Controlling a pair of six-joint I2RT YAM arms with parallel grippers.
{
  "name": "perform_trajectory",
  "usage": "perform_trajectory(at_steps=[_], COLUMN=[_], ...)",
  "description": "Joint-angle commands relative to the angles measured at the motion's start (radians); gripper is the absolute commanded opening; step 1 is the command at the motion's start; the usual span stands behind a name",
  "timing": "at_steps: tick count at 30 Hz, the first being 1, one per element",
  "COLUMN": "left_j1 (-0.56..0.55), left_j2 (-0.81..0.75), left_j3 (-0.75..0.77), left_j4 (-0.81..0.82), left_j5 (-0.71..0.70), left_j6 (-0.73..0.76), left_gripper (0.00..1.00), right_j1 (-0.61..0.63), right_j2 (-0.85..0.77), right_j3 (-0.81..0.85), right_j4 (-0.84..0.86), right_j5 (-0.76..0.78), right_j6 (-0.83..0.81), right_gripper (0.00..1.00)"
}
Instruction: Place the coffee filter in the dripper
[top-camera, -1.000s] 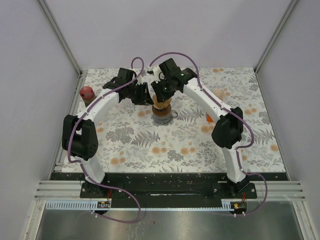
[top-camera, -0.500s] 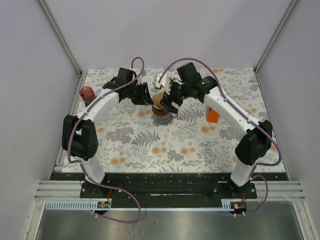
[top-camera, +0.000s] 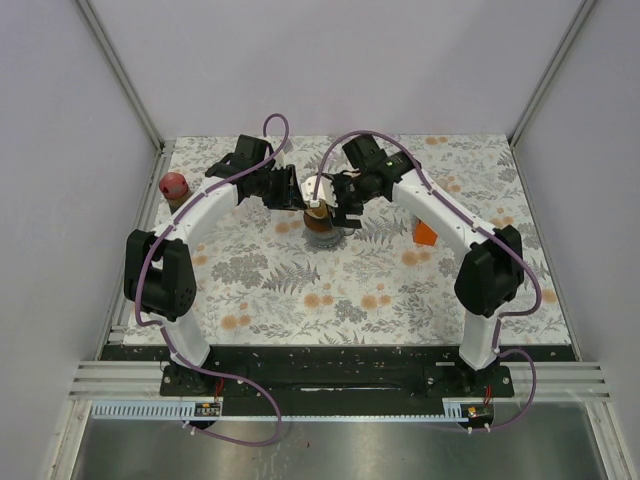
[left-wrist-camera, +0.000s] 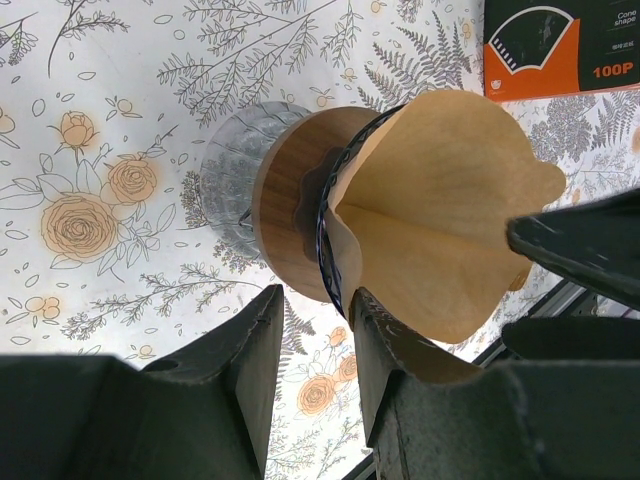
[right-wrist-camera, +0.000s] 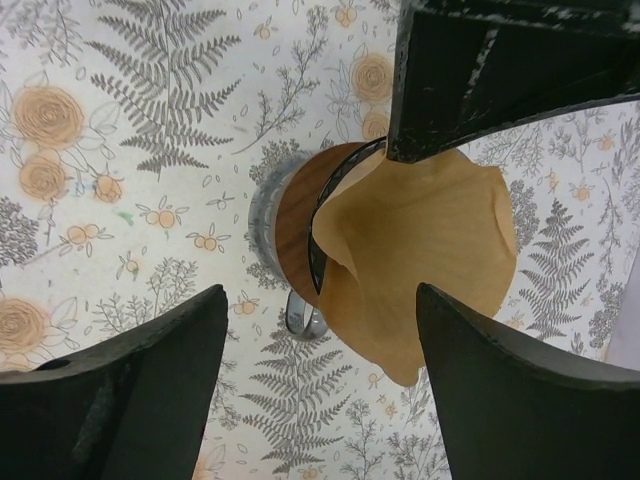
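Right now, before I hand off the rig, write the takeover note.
Left gripper: jaws apart astride the rim of the dripper; whether it grips is unclear.
Right gripper: wide open, empty, above the coffee filter.
Coffee filter: standing open in the dripper, one edge curled inward.
Done: filter in place.
To do: check it sits evenly, pull both arms clear.

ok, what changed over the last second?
The right hand was closed down over the dripper. It has opened, let go of the filter and shifted slightly to the right, its elbow swinging outward. The filter now sits in the dripper, clear of that hand. Unchanged: the left hand at the dripper's rim, the dripper's spot, the orange filter pack and the red object.
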Motion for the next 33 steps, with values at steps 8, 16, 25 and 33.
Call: perform_trajectory(at_steps=[8, 16, 25, 33], left_j1=[-0.003, -0.003, -0.003, -0.003], left_j2=[-0.010, 0.005, 0.016, 0.019], left_j3=[0.061, 0.066, 0.073, 0.073], left_j4=[0.001, -0.002, -0.007, -0.010], left_j5=[-0.001, 0.001, 0.002, 0.005], left_j6=[0.015, 0.019, 0.021, 0.022], left_gripper=[0.38, 0.38, 0.38, 0.39], right_j1=[0.013, 0.017, 0.040, 0.040], right_j2=[0.096, 0.074, 0.060, 0.065], right_j3=[0.067, -0.022, -0.070, -0.068], right_j4=[-0.028, 0.070, 0.093, 0.091], right_j5=[0.068, 0.116, 0.147, 0.166], right_j6=[-0.111, -0.112, -0.149, -0.108], right_gripper=[0.60, 0.33, 0.14, 0.35])
